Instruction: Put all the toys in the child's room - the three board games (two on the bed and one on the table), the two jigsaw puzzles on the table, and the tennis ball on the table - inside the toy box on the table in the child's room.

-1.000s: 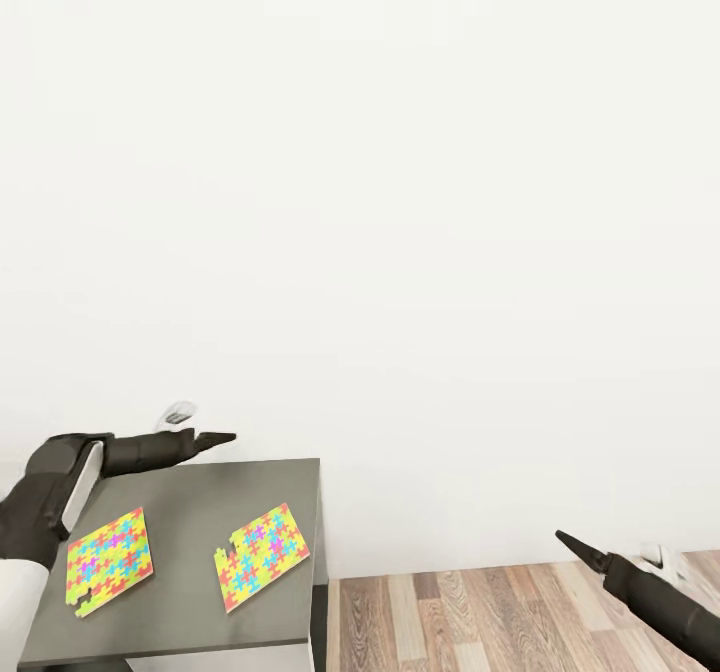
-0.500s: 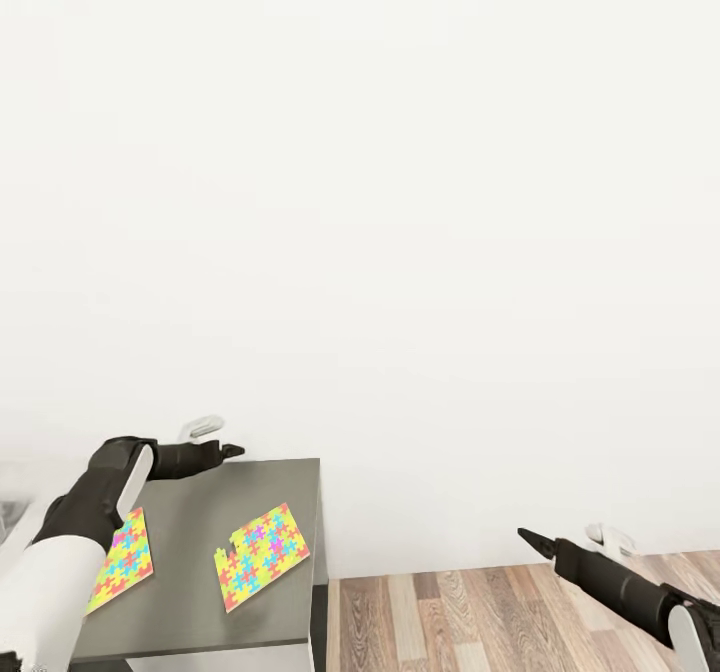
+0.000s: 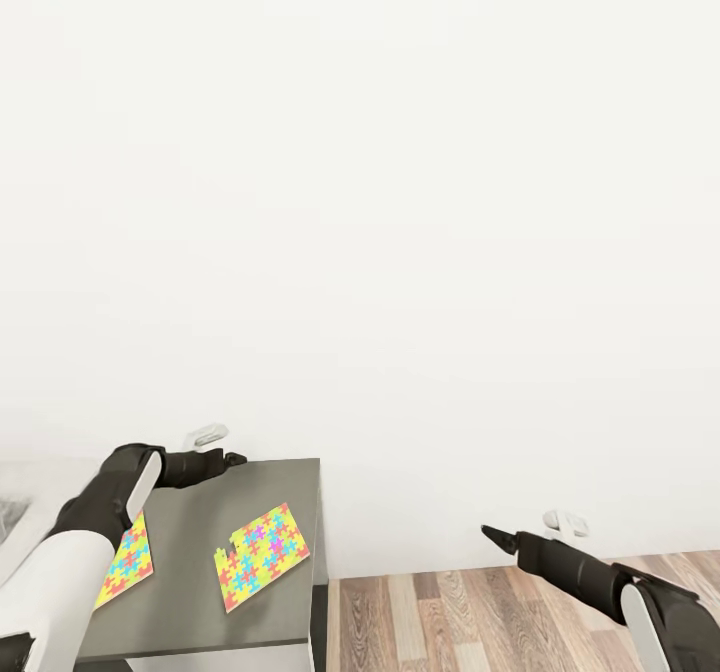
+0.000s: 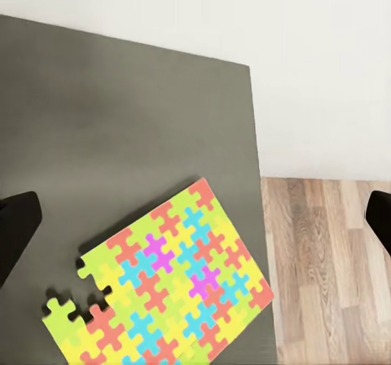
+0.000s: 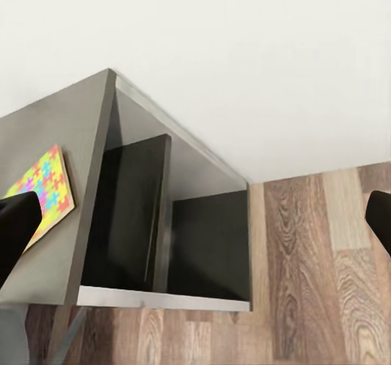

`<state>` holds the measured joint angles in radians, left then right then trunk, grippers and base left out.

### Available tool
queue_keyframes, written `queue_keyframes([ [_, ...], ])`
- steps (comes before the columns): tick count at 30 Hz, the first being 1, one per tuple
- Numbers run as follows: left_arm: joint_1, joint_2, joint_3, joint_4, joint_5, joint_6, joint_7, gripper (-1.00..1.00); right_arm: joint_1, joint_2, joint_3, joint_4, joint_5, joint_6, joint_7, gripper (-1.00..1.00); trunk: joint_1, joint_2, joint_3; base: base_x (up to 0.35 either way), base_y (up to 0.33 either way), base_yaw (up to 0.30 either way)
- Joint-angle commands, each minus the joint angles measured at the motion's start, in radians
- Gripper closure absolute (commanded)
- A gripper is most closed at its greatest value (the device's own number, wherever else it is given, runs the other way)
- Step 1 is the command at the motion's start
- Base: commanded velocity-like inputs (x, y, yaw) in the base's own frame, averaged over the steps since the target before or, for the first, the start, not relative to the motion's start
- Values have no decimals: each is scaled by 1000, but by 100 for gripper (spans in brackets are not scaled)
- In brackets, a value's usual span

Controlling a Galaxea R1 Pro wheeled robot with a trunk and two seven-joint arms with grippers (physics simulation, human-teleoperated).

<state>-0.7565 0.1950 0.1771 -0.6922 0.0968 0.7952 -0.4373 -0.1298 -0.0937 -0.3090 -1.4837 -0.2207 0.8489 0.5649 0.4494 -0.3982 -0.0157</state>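
Plain white wall (image 3: 400,202) filling most of the head view; strip of wood-plank floor (image 3: 450,617) at lower right. Dark grey surface (image 3: 200,542) at lower left, ending in a square corner near the wall, with open dark compartments beneath its end (image 5: 163,235) in the right wrist view.

Left arm bent at the elbow, white sleeve low at the frame edge, dark forearm angled up and across the near puzzle toward the back edge of the surface. Left hand (image 3: 222,460) level, pointing right along that back edge; fingers (image 4: 16,226) wide apart in the left wrist view, holding nothing. Compared with one second earlier: elbow drawn inward and forearm now overlapping the left puzzle, hand tip at nearly the same spot.

Right arm reaching in from the lower right, above the floor and well clear of the surface. Right hand (image 3: 495,536) pointing up-left toward the surface's end; fingers (image 5: 18,226) spread apart, empty. Compared with one second earlier: tip farther left and more of the forearm in view.

Two jigsaw puzzles lying flat on the surface, unmoved. Right jigsaw puzzle (image 3: 262,555) near the end edge, long axis running diagonally from near-left to far-right, one notched corner at far-left. Left jigsaw puzzle (image 3: 128,562) partly hidden under the left forearm, orientation only partly readable.
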Motion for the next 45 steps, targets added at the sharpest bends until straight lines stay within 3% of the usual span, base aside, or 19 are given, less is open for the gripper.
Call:
queue_keyframes([
  [1,-1,0,1,3,10,3,4,-100,-1,0,1,-1,-2,9,3,-100,1,-2,-2,0,0,0],
  [34,-3,4,2,77,-2,-12,58,-100,-5,-1,1,2,-3,16,3,-100,1,-2,-2,0,0,0],
  [45,-2,5,1,86,-1,-74,57,-100,-5,-1,-8,3,-3,16,3,-100,1,-2,-9,0,0,0],
])
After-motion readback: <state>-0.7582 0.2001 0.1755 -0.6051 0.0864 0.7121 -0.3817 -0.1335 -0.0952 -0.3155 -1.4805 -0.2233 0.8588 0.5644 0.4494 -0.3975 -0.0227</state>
